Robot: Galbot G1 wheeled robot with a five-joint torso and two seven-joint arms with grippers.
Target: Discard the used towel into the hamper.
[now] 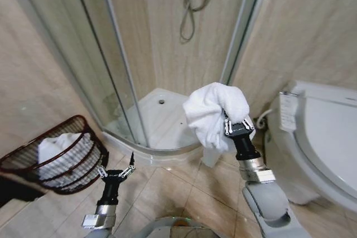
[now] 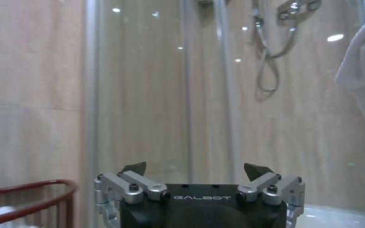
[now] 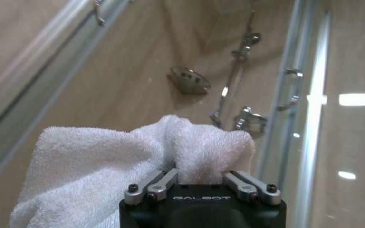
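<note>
- Two claws are seen over the tiled floor [image 1: 167,193] of a bathroom.
- A white towel [image 1: 215,112] is clamped by the right claw [image 1: 237,128], held up in the air in front of the shower [image 1: 162,54]; in the right wrist view the cloth [image 3: 138,156] is bunched between the closed fingers [image 3: 163,183] and draped to one side.
- Nothing is held by the left claw [image 1: 116,172], kept in the air well above the floor with its fingers [image 2: 135,183] spread wide.
- The hamper [image 1: 33,160] is stood on the floor at the robot's left, just beside the left claw, against the wall; white cloth [image 1: 61,151] is already lying inside it.
- A toilet [image 1: 323,137] is stood at the right, close to the right arm.
- Between towel and hamper, the left arm and the shower's curved base [image 1: 167,150] are found.
</note>
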